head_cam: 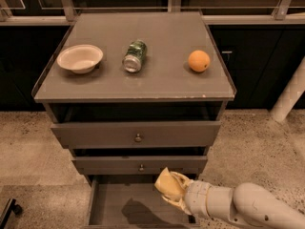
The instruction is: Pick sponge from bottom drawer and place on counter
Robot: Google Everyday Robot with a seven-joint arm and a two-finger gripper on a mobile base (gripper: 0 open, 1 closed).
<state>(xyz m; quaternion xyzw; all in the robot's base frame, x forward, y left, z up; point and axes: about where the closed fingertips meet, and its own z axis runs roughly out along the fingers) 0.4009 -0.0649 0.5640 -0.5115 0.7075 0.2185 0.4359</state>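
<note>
Pincer: my pincer (174,194) hangs over the right side of the open bottom drawer, clamped around the sponge. The foam covers most of my fingers, and pale parts of them show along its upper and lower sides.
Sponge: the sponge (167,184) is pale yellow and sits tilted in my grasp, lifted off the drawer floor. Its top corner overlaps the lower part of the middle drawer's front.
Arm: my white arm (248,206) reaches in from the lower right and is cut off by the right and bottom edges.
Bottom drawer: the bottom drawer (112,205) is pulled out, with a dark shadow (143,213) on its floor below my pincer. Its front is cut off by the lower edge, and its right wall is hidden behind my arm.
Middle drawer: the middle drawer (105,165) stands slightly out and has one knob. Its inside is not visible.
Top drawer: the top drawer (95,135) is also slightly out and has one knob. The gap above it is dark.
Counter: the counter (162,82) carries a pale bowl (79,58) at the left, a green can (135,56) lying on its side in the middle, and an orange (198,61) at the right, all well apart.
Edges: a white post (290,92) leans at the right, with its top cut off. A black object (7,211) at the lower left is too cropped for me to identify.
</note>
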